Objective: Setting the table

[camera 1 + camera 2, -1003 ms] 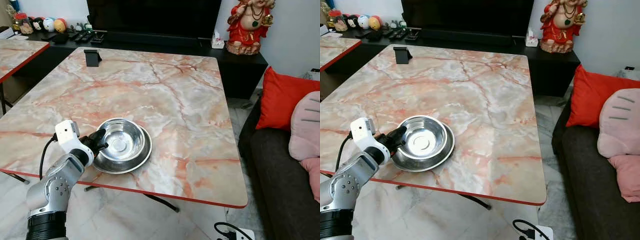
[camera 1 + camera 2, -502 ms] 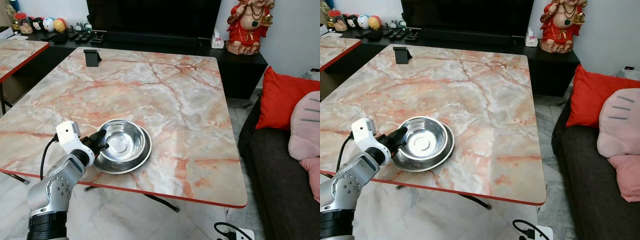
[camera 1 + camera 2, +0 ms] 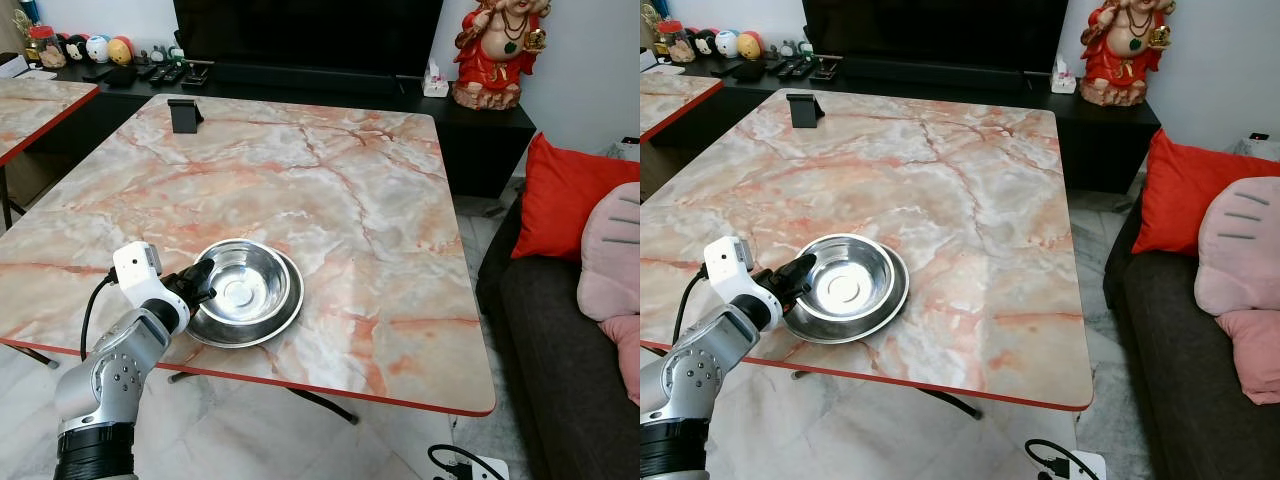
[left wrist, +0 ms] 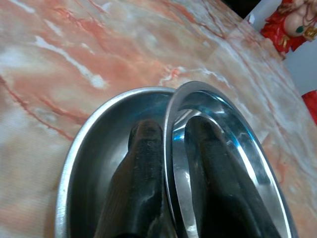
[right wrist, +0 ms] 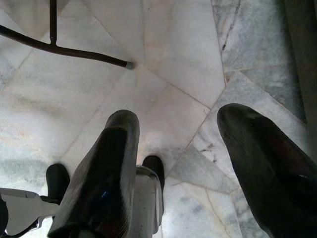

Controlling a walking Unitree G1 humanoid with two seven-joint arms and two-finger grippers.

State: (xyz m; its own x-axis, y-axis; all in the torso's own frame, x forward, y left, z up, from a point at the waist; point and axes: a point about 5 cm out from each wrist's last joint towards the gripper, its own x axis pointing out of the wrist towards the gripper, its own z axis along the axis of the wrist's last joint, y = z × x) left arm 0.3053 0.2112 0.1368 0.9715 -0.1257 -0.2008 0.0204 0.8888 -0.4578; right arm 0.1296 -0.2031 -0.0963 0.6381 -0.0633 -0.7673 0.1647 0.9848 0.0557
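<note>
A steel bowl (image 3: pixel 243 280) sits inside a shallow steel plate (image 3: pixel 283 314) near the front left edge of the marble table (image 3: pixel 340 180). My left gripper (image 3: pixel 200 283) is shut on the bowl's near-left rim. In the left wrist view one black finger (image 4: pixel 141 168) lies outside the bowl (image 4: pixel 237 148), over the plate (image 4: pixel 89 148), and the other lies inside the bowl. My right gripper (image 5: pixel 181 116) hangs open over the tiled floor, holding nothing.
A black phone stand (image 3: pixel 184 115) stands at the table's far left. A second marble table (image 3: pixel 35 100) is to the left. The TV console with a red statue (image 3: pixel 497 50) is behind, and a sofa with a red cushion (image 3: pixel 565 195) is on the right.
</note>
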